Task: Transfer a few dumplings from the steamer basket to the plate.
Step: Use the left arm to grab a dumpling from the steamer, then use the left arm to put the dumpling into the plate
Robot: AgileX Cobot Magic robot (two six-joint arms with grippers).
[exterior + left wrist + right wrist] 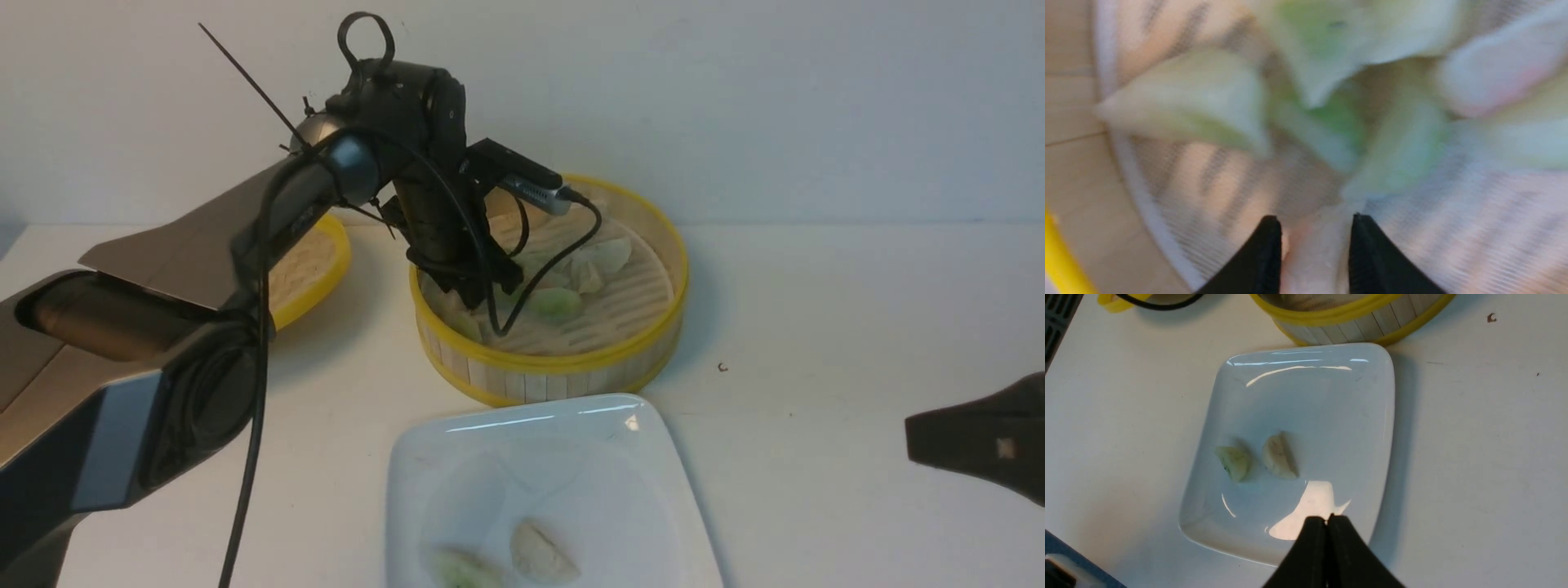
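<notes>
The steamer basket [563,363] stands mid-table with several dumplings on its slatted floor, among them a green one [555,302] and a white one [600,261]. My left gripper [469,298] reaches down inside its near-left part. In the left wrist view, the left gripper [1315,218] has its jaws closed against a pinkish-white dumpling [1314,253], with blurred pale green dumplings [1196,98] beyond. The white plate [571,425] lies in front of the basket and carries a green dumpling [1233,462] and a white dumpling [1278,456]. My right gripper [1327,517] hovers shut and empty over the bare table right of the plate.
The shallow yellow-rimmed lid [322,261] lies left of the basket, partly behind my left arm. A cable from the left wrist camera hangs into the basket. A small dark speck [722,367] sits on the table right of the basket.
</notes>
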